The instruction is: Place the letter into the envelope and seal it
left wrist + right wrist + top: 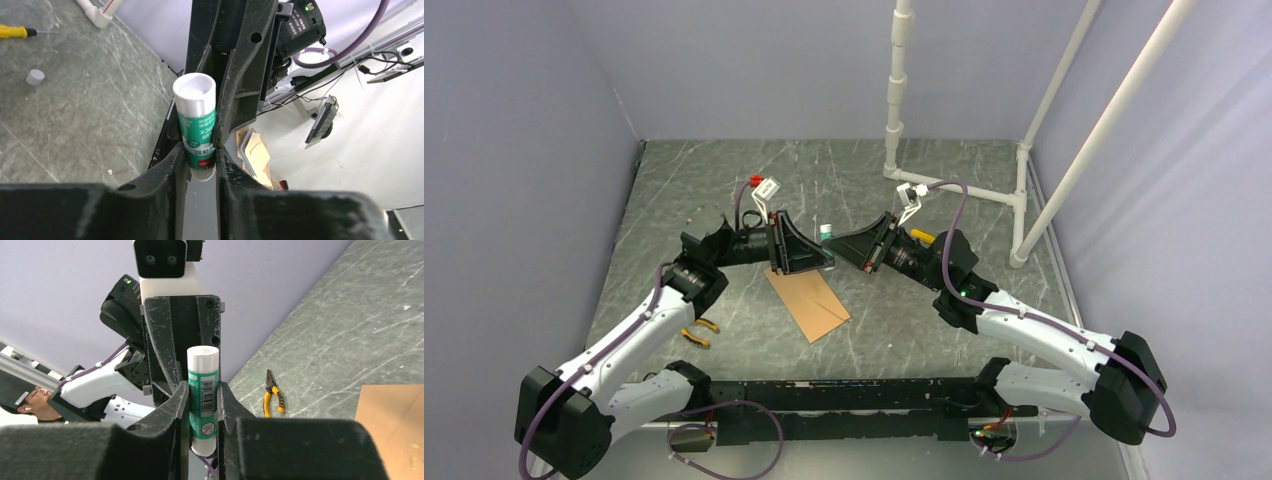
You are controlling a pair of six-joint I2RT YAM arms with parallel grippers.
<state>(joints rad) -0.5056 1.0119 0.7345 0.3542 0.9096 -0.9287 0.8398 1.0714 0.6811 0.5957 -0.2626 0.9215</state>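
Grey marbled stone is forming the one bench (pixel 724 180), filling the middle of the top view between lilac walls. Two black-and-white arms are rising from the lower edge, the left arm (pixel 639 335) from the lower left and the right arm (pixel 1024 325) from the lower right, and they are meeting at the centre of the frame. One white pipe frame (pixel 1024 170) is standing in the upper right.

One brown kraft envelope (pixel 809 303) is lying flat on the bench just below centre, under the two tools and touched by neither. I cannot tell a separate letter apart from it.

The left tool (pixel 200 165) is pinching the single green-and-white glue stick (pixel 197 125). The right tool (pixel 202 405) is pinching the stick's green body from the opposite side, so the two are meeting at it above the bench.

One pair of yellow-handled pliers (pixel 699 332) is lying at centre left beside the left arm. One yellow screwdriver (pixel 12 31) is lying in the upper left of the left wrist view, with one small pale round piece (pixel 35 76) just below it.
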